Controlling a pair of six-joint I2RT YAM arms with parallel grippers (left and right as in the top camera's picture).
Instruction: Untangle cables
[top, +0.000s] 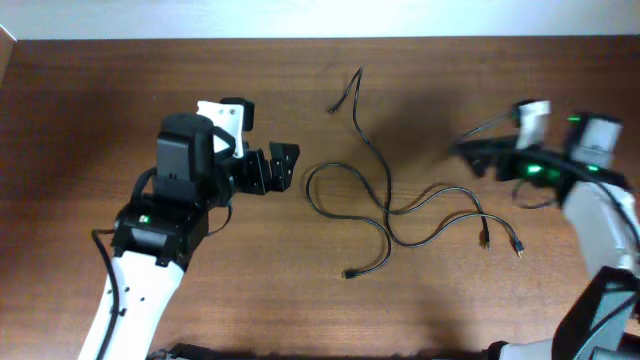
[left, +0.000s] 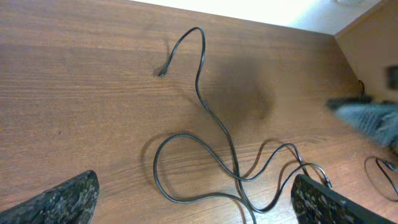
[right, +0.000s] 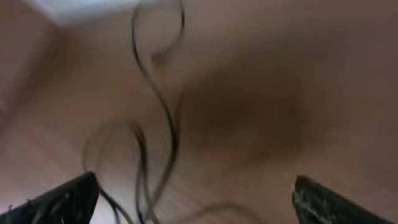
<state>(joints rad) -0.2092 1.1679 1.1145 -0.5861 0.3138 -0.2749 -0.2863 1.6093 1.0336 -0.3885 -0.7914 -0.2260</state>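
Brown wooden table (top: 90, 90) fills the scene, with a pale strip (top: 300, 18) along its far edge. On the left, the left pincer (top: 272, 168) hangs over the wood. Its jaws are spread wide with nothing between them, and its dark speckled fingers (left: 62, 199) sit in the bottom corners of its own wrist view.

Just ahead of that pincer, toward the middle, the cables (top: 385, 205) lie flat on the table, thin black cords looping and crossing one another. One loop curls nearest the left pincer's tips without touching them. One cord runs off toward the far edge and ends in a small plug (top: 333, 109). Two more plugs (top: 485, 240) lie on the side of the right pincer (top: 475, 158).

That pincer is blurred and sits beyond the tangle. Its jaws stand wide apart too, gripping nothing I can make out. A green light (top: 530, 168) glows just behind it.
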